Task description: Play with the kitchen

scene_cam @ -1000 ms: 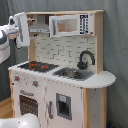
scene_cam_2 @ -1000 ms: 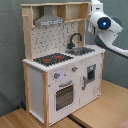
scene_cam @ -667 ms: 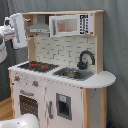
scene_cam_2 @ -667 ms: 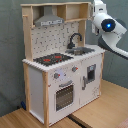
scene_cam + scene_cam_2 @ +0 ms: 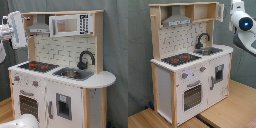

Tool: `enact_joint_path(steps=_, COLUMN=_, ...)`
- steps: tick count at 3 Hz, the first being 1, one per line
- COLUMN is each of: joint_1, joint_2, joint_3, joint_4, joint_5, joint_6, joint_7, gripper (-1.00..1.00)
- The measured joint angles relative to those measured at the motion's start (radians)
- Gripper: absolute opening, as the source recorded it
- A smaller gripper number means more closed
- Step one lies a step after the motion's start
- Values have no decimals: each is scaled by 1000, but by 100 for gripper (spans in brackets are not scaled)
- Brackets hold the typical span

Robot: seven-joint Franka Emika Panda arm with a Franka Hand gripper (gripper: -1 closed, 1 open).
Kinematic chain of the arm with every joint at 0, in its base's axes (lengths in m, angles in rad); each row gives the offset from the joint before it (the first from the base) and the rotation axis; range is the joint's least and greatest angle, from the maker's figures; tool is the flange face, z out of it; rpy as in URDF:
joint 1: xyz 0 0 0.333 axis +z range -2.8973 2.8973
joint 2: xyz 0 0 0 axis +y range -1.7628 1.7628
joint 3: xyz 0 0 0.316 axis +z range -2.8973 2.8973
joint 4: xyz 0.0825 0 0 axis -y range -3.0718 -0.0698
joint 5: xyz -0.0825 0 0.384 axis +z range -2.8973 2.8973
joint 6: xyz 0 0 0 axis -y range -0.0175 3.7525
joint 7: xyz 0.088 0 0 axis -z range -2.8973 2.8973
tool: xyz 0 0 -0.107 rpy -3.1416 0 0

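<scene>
Pincer state: open; fingers can be made out in the first exterior view. One robot arm [image 5: 244, 25] shows at the second exterior view's upper right, white with a blue-lit round joint; in the first exterior view a white arm part [image 5: 14, 29] sits at the upper left edge.

Count: one kitchen [image 5: 60, 75], one black faucet [image 5: 86, 59], one sink [image 5: 73, 73], one black-and-red hob [image 5: 36, 65], one grey hood [image 5: 39, 26], one microwave [image 5: 70, 24], one oven door [image 5: 29, 105].

Kitchen stands upright on a wooden surface [image 5: 228, 110], filling the middle of both exterior views. Hob lies on the first exterior view's left of the counter, sink and faucet just beside it on the right; hood above the hob, microwave above the sink. Oven door sits below the hob and is closed.

Arm relative to kitchen: it hangs beside the upper shelf at the microwave end of the kitchen in the second exterior view, near but apart from the cabinet side. No contact seen.

Change since a second ago: arm sits slightly higher and farther from the kitchen's top corner; kitchen itself unmoved.
</scene>
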State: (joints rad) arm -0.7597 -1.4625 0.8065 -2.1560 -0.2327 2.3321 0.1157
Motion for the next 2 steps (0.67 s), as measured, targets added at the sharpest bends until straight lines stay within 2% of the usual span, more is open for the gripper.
enact_joint_path(steps=1, joint_1=5, joint_2=-13, joint_3=-53, joint_4=-79, joint_5=-8, joint_6=17, joint_7=-24, gripper=100)
enact_joint_path(steps=2, joint_1=-55, joint_2=11, joint_3=-80, joint_4=-118, joint_5=-10, joint_6=79, joint_7=-24, gripper=100)
